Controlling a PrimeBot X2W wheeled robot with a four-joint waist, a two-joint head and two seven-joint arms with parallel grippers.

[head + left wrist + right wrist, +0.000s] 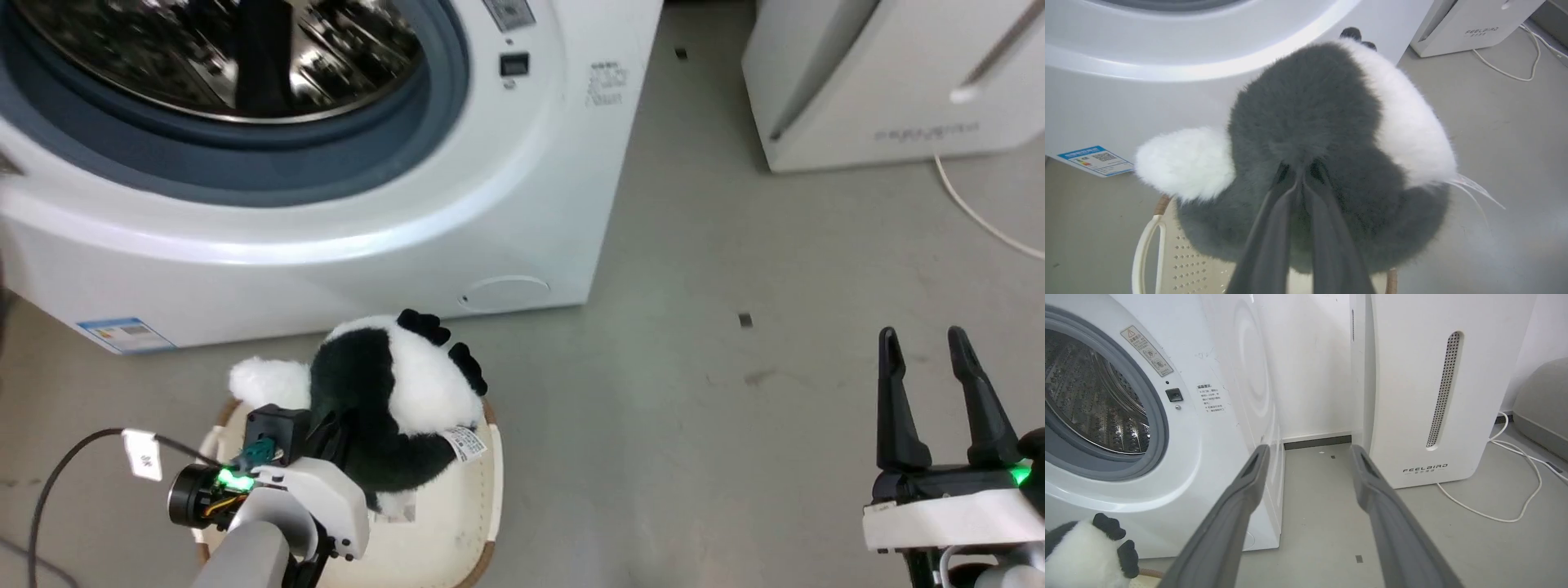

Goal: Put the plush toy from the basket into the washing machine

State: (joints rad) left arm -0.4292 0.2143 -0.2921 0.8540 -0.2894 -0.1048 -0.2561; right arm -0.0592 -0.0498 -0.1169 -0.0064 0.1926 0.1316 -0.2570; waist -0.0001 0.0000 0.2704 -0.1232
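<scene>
left gripper point(1301, 173): closed into the dark fur on the plush toy point(392, 392), both fingers pinched tight together with the tips sunk in. I'm going for a bunch of fur and stuffing because there's nothing hard on this thing to grab.

where the toy is: hanging off my left fingers over the far end of the basket point(457, 523), on the side toward the washing machine point(506, 204). It looks lifted off the basket floor, but I can't see underneath, so I can't swear nothing's touching.

why it sags: I've got it by one spot, so the white end droops left and the rest balloons round my fingers. Floppy load, I reckon it'll swing.

right gripper point(921, 335): fingers spread apart, holding nothing, parked low and well off to the right. My guess is that keeps it out of the left arm's path.

drum point(229, 49): opening shows bare steel with nothing across it, and it sits well above the toy.

what's left: pretty much the whole carry. Up over the grey ring point(367, 155), in, let go.

worry: the fur slipping out of the pinch on the way up.
</scene>
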